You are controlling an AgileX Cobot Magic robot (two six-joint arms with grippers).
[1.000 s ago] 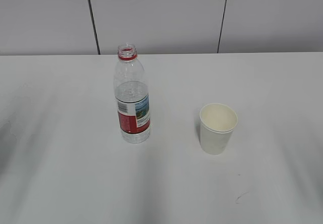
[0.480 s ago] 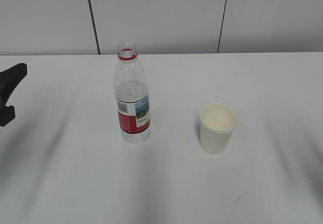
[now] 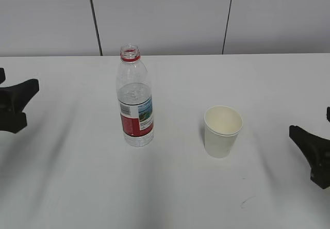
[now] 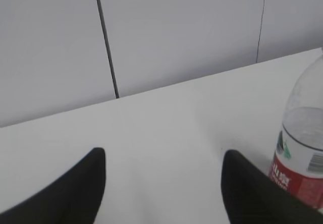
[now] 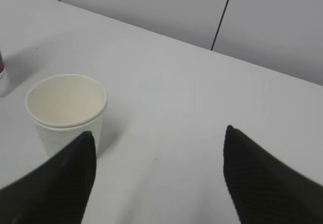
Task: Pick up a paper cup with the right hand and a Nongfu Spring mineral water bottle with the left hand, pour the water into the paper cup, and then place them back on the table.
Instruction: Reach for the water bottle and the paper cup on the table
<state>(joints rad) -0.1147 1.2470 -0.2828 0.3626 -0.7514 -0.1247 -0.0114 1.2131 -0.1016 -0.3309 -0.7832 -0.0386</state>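
The Nongfu Spring mineral water bottle stands upright and uncapped on the table, partly filled. The paper cup stands upright to its right and looks empty. My left gripper is open and empty at the left edge, well left of the bottle. In the left wrist view the gripper has bare table between its jaws, and the bottle is to the right. My right gripper is open and empty at the right edge. In the right wrist view the gripper is right of the cup, whose lower wall its left finger overlaps.
A grey panelled wall with dark vertical seams runs behind the table's far edge. A tiny dark mark lies on the tabletop in front of the cup.
The left gripper has come further in from the left edge. The right gripper has entered at the right edge. The bottle and cup have not moved.
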